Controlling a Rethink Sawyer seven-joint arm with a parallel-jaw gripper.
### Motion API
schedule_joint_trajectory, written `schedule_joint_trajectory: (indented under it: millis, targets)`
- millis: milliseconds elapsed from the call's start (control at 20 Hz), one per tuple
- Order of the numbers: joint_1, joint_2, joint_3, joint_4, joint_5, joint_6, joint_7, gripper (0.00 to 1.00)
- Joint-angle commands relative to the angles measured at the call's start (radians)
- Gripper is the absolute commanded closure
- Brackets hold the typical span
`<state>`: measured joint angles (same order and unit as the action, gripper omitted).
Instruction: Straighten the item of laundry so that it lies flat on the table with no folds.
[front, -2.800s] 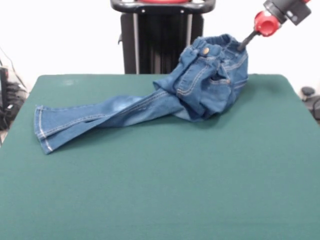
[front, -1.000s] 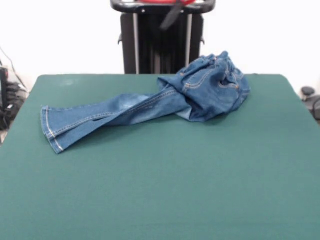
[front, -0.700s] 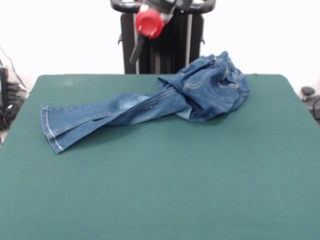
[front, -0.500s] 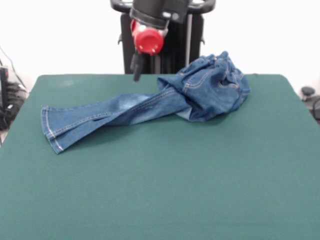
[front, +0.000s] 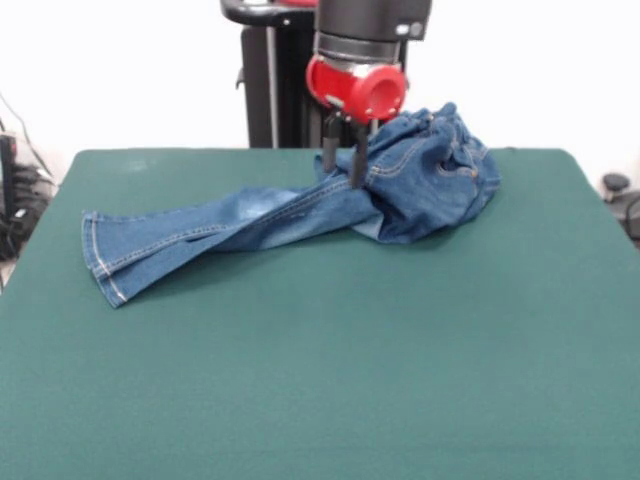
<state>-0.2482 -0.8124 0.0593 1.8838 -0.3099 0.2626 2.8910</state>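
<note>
Jeans (front: 300, 215) lie bunched beneath parted jaws (front: 342, 172), legs trailing left.

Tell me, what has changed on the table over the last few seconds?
The gripper let the waistband go, swung away, and has moved back over the jeans, jaws open. The raised waist end slumped into a bunch and the legs shifted slightly. The table is unchanged.
</note>
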Motion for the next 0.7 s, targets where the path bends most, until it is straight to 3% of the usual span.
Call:
schedule_joint_trajectory:
  millis: [50,250,400,700]
  targets:
    - [-0.155,-0.113,0.341,0.102,-0.105,0.113,-0.438,0.0]
    - [-0.275,-0.159,0.439,0.153,-0.132,0.147,-0.51,0.0]
    - [-0.316,-0.151,0.471,0.143,-0.164,0.17,-0.547,0.0]
    - [-0.274,-0.124,0.433,0.115,-0.238,0.136,-0.473,0.0]
